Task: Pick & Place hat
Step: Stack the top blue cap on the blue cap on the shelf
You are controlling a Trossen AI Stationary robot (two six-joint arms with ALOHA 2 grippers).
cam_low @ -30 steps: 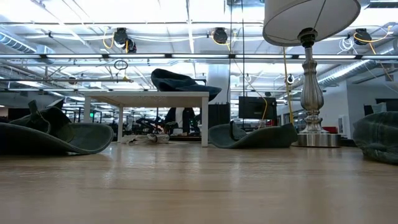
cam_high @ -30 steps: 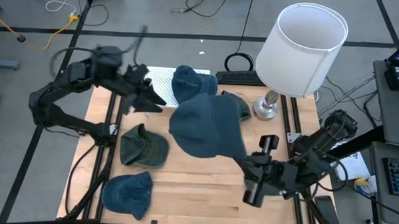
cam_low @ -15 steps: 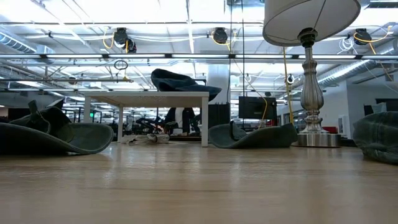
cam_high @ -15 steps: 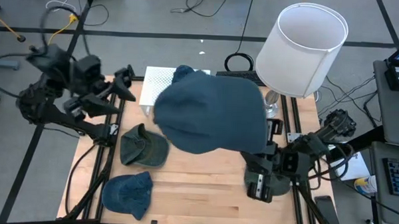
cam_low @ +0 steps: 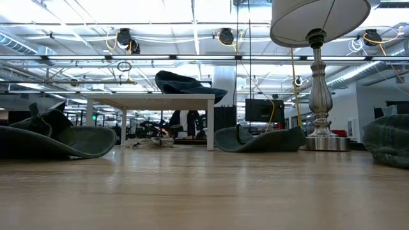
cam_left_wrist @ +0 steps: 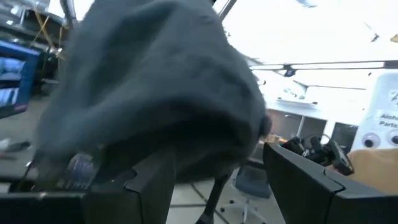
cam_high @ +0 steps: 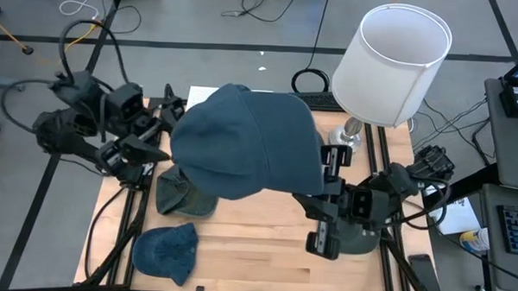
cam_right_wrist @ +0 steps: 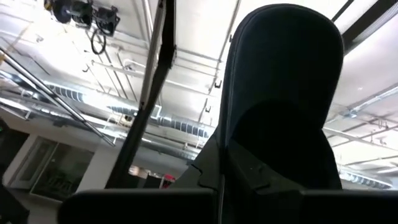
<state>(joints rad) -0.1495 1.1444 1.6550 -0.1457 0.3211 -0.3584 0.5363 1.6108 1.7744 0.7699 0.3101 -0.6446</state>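
While the right jaws [cam_high: 302, 201] are pinching the raised blue hat [cam_high: 246, 141] shut, it is risking brushing the open, empty left jaws [cam_high: 160, 129]

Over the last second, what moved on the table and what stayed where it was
The right gripper, shut on the big blue hat, carried it up and toward the left side, so it now hides the white stand and the hat on it. The left gripper, open, swung back to the left table edge. The green hat, the small blue hat and the lamp stayed put.
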